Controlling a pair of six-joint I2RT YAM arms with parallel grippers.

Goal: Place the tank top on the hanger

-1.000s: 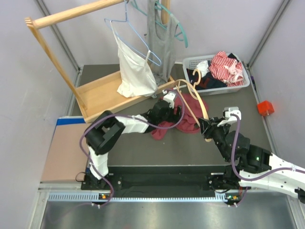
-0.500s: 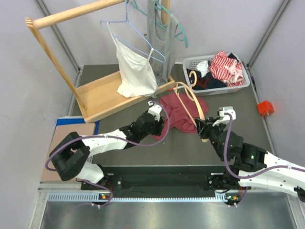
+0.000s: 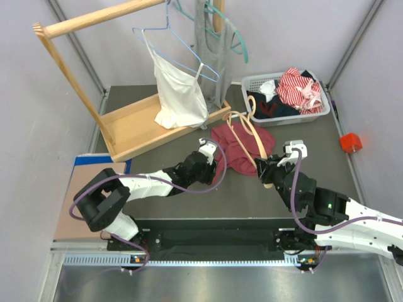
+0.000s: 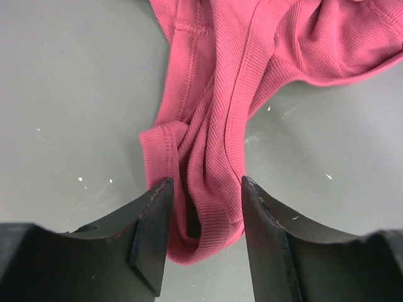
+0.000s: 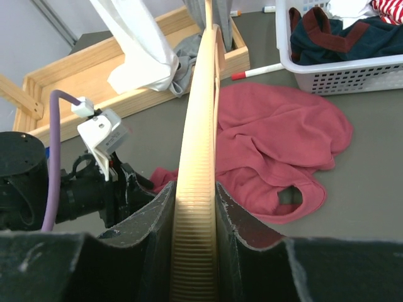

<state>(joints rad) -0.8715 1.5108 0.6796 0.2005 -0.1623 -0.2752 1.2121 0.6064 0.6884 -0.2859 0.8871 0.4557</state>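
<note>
The maroon tank top (image 3: 234, 150) lies crumpled on the dark table, and also shows in the left wrist view (image 4: 227, 94) and the right wrist view (image 5: 277, 145). My left gripper (image 3: 213, 168) is open at its near left end. Its jaws straddle a folded strap or hem (image 4: 204, 189) without squeezing it. My right gripper (image 3: 267, 173) is shut on one arm of the tan wooden hanger (image 3: 252, 133). It holds the hanger (image 5: 200, 157) edge-on above the tank top, with the hook toward the basket.
A wooden rack with a tray base (image 3: 135, 126) stands at the back left. A white camisole (image 3: 179, 88) on a blue wire hanger and a grey top (image 3: 211, 50) on a teal hanger hang from it. A white basket (image 3: 321, 113) holds clothes at the back right. A red cube (image 3: 350, 142) sits at the right.
My left gripper has drawn back to the near left end of the tank top. The right gripper has carried the hanger slightly left.
</note>
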